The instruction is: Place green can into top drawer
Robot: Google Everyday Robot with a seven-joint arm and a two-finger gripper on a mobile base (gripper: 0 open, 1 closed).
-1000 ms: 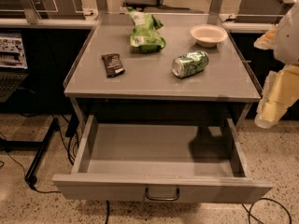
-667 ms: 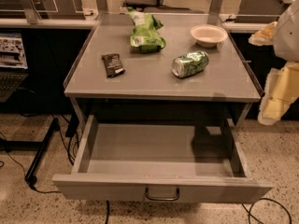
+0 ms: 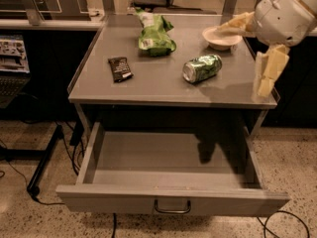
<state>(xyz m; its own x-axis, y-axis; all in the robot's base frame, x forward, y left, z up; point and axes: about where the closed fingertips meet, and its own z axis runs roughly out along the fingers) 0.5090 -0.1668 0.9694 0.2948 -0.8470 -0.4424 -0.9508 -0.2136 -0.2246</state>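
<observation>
The green can (image 3: 202,68) lies on its side on the grey tabletop (image 3: 148,86), right of centre, silver end facing front-left. The top drawer (image 3: 171,200) below is pulled fully open, its inside bare, with a dark handle (image 3: 172,207) at the centre of its front panel. My gripper (image 3: 253,48) hangs over the table's right edge, to the right of the can and apart from it. Its cream fingers are spread open and hold nothing: one points left over the bowl, the other (image 3: 267,72) hangs down.
A bright green chip bag (image 3: 156,33) lies at the back of the tabletop. A dark snack bar (image 3: 120,68) lies at the left, and a white bowl (image 3: 220,37) stands at the back right under my arm. Cables and a black stand leg (image 3: 44,160) lie on the floor at left.
My arm and gripper have moved left, in over the table's right edge and closer to the can. The can, the drawer and the other items have not moved.
</observation>
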